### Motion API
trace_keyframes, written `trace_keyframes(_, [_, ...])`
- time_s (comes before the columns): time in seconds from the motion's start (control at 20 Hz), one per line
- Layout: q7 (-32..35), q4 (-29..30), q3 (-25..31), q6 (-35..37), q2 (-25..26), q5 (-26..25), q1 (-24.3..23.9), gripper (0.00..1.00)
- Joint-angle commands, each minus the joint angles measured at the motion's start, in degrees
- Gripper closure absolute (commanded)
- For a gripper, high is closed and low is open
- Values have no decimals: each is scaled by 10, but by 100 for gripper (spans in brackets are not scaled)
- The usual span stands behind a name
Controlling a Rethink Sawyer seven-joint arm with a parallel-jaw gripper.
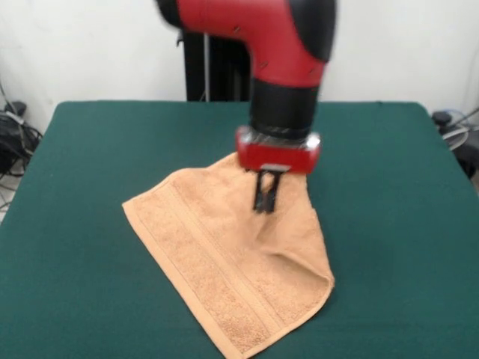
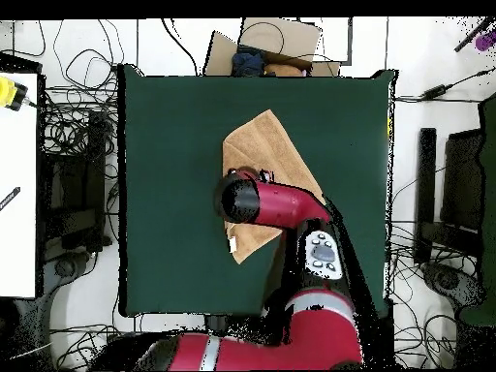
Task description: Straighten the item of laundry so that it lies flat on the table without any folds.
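Observation:
The item of laundry (image 1: 224,262) (image 2: 268,145) is an orange-tan terry towel lying as a diamond near the middle of the green table (image 1: 90,149) (image 2: 165,194). A woven band runs along its front-left side. My gripper (image 1: 266,203) points straight down onto the towel's upper middle, its fingers close together and pinching the cloth. Creases run from the fingertips toward the right corner, where the edge is rumpled. In the overhead view the arm's red head covers the gripper and the towel's middle. A small white tag (image 2: 233,245) shows at the towel's edge nearest the base.
Green tabletop surrounds the towel on all sides, widest to the left and right in the front view. Off the table lie tangled cables (image 2: 73,145), a cardboard box (image 2: 266,44) and a white desk (image 2: 17,184).

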Motion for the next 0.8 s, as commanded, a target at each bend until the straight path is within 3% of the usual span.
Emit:
trace_keyframes(0.05, [156,75,-5,126,-101,61,42,100])
trace_keyframes(0.35, [150,102,-1,84,-97,69,42,100])
trace_keyframes(0.8, [179,108,-21,51,-78,94,88,100])
